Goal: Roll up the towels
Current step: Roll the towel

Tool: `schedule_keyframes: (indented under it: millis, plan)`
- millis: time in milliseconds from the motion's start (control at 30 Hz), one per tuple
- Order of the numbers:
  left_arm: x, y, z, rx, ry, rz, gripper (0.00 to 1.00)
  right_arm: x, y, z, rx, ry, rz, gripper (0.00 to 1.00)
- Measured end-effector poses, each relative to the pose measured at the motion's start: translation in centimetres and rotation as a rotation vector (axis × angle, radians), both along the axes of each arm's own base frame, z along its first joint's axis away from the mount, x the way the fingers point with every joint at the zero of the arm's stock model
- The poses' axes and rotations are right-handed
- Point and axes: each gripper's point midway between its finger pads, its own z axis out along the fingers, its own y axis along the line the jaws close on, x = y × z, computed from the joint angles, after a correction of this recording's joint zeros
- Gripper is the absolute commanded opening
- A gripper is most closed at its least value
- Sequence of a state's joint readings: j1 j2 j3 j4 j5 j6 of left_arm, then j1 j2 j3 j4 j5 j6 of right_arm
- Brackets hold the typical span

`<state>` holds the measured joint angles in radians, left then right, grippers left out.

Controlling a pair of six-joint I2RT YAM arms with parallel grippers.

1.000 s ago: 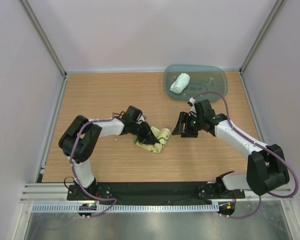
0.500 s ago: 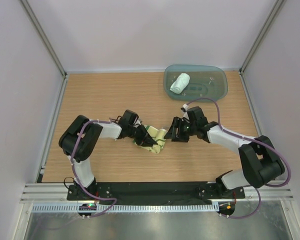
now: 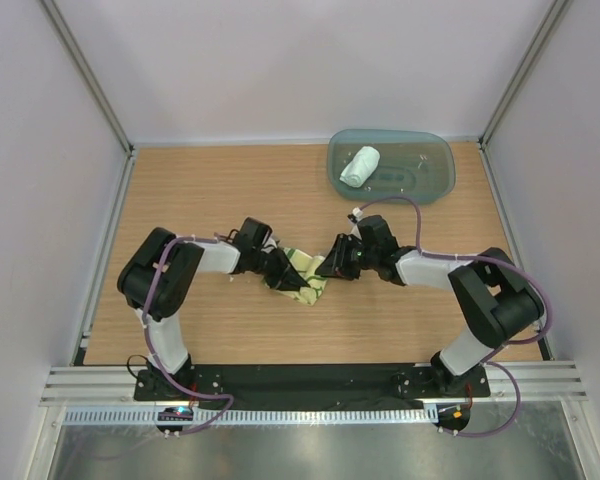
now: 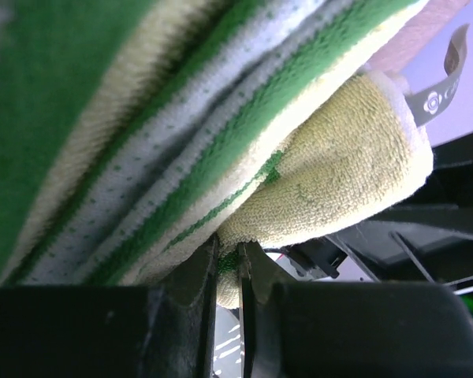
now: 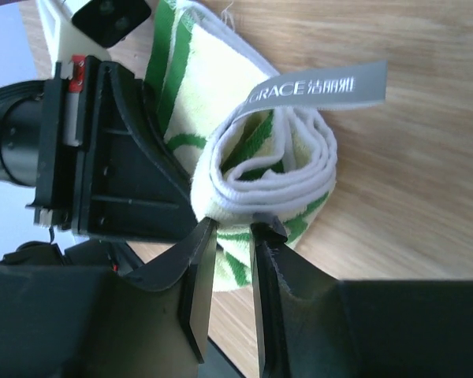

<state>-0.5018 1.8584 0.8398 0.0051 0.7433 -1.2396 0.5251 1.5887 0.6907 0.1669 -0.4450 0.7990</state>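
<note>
Left claw (image 4: 229,266) and right claw (image 5: 230,230), both tight on one yellow towel (image 5: 203,85); one white towel (image 3: 360,166) in one tray (image 3: 432,160).

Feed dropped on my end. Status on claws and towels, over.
Left claw shut on pale yellow, green-edged cloth towel. Right claw pinches its rolled end. Plain pale rolled towel in translucent teal plastic tray. Nothing in the way.

Left arm (image 3: 195,255), right arm (image 3: 435,272): white links, black joints, purple cables (image 3: 420,205), black angular jaws.
</note>
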Motion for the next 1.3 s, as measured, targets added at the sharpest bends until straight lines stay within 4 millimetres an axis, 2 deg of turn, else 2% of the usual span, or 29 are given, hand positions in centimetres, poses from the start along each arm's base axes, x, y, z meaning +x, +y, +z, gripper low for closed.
schedule_keyframes:
  millis: [167, 333, 500, 567, 900, 1167, 1300]
  plan:
    - [0.0, 0.1, -0.1, 0.005, -0.004, -0.011, 0.0, 0.8, 0.8, -1.1, 0.018, 0.018, -0.01, 0.3]
    - [0.1, 0.2, -0.2, 0.005, 0.002, -0.013, 0.01, 1.4, 1.5, -1.3, 0.053, 0.02, -0.019, 0.3]
    - [0.3, 0.3, -0.3, 0.02, -0.011, -0.022, 0.18, 1.8, 1.9, -1.8, 0.062, 0.021, -0.02, 0.3]
    - [0.5, 0.5, -0.3, 0.044, -0.021, -0.027, 0.22, 2.0, 2.1, -2.0, 0.058, 0.024, -0.018, 0.3]
    - [1.3, 2.2, 0.5, 0.354, -0.211, -0.117, 0.4, 2.8, 3.3, -2.0, -0.022, -0.015, -0.005, 0.31]
    - [0.2, 1.6, 1.3, 0.564, -0.407, -0.243, 0.43, 2.6, 3.6, -2.0, -0.069, -0.011, 0.006, 0.31]
    - [-0.4, 1.4, 2.1, 0.644, -0.49, -0.29, 0.5, 2.7, 3.5, -2.1, -0.087, -0.01, 0.006, 0.3]
